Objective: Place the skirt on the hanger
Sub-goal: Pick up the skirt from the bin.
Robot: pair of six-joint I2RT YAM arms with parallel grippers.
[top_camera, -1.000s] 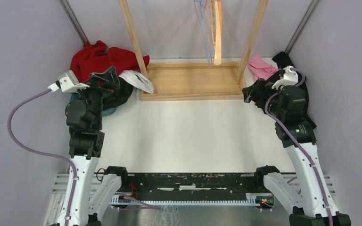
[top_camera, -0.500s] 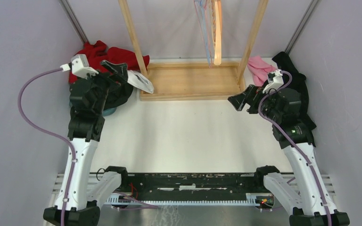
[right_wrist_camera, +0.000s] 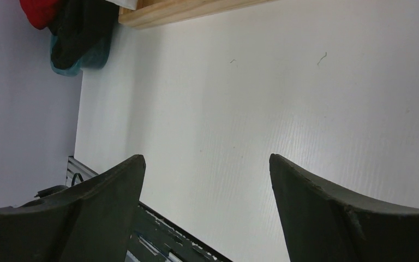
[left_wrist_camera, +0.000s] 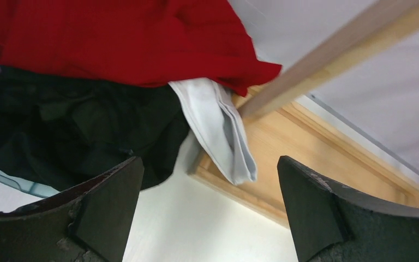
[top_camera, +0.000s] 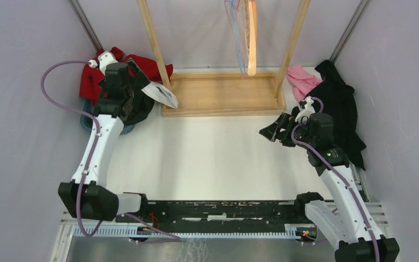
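With jaws wide and empty, the left gripper (top_camera: 139,75) hovers over the clothes heap (top_camera: 90,82) at ten o'clock on the table (top_camera: 218,158), where the skirt probably lies, though I cannot tell which piece it is, far nearer than the right gripper (top_camera: 270,131), likewise wide, at three o'clock.

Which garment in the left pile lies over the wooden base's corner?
The white folded garment: its end lies over the wooden base at the corner, while the red garment and the black garment sit further left.

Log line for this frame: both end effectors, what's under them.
left end effector open, over red garment, black garment, white cloth | right end effector open, over table | nothing gripped | wooden hanger on rack
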